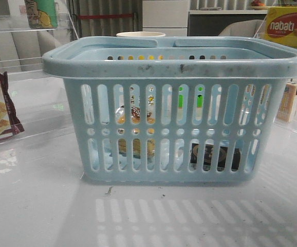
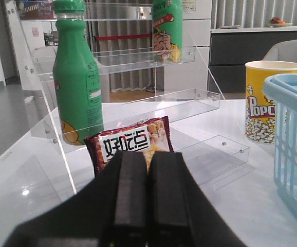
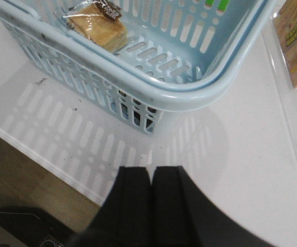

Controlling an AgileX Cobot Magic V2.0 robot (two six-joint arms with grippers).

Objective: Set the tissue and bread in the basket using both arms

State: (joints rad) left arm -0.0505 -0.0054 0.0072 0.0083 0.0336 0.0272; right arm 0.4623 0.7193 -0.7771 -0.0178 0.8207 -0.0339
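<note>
Both items sit in the basket [image 1: 177, 131].
Bread [image 3: 98, 25] and tissue [image 1: 214, 156] inside; left hand [image 2: 147, 170] and right hand [image 3: 149, 188] clenched, empty, outside it.

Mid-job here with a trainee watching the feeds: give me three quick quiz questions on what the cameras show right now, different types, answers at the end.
1. True or false: the bread lies inside the basket.
2. Multiple choice: seen through the basket's front slots, the tissue is A) on the table outside the basket, B) on the basket floor, front view's right, C) held by a gripper.
3. Fill in: the left gripper and right gripper both have their fingers ____ with nothing between them.

Key: 1 true; 2 B; 3 shut.
</note>
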